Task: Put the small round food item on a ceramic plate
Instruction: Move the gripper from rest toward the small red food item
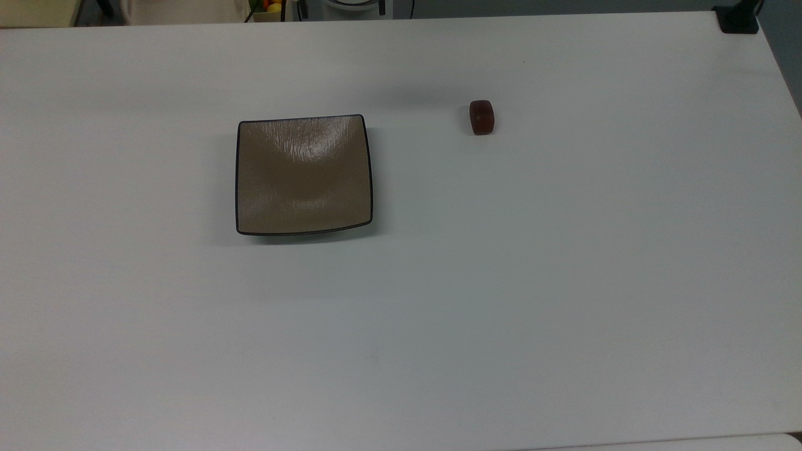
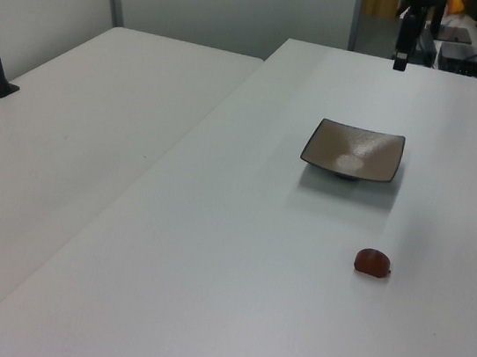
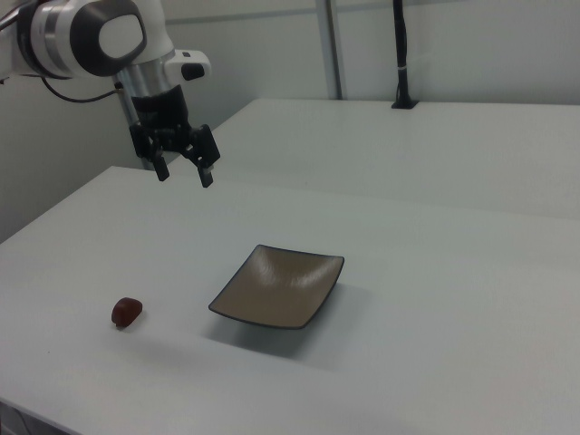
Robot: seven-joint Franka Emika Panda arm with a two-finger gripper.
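Scene at the outset of a pick-and-place step. The small round food item, a dark reddish-brown lump, lies on the white bench, well apart from the ceramic plate and toward the top view's right of it. In the right view the lump sits to the right view's left of the plate, nearer the bench edge. The plate is square, tan and glossy, with a thin dark rim, and nothing rests on it.

The gripper hangs in the air above the far part of the bench, clear of both objects. Its fingers are spread wide apart and hold nothing.

The step in hand appears to be the approach to the lump; the task has barely begun. To do it well, the arm should travel over the lump and line up the open fingers so they straddle its narrower width, then descend straight down until the tips are just above the bench. Being rounded and small, the lump may roll or squirt sideways if caught off-centre, so the closing should be centred and gentle. The lift should clear the plate's raised rim before release over its middle.
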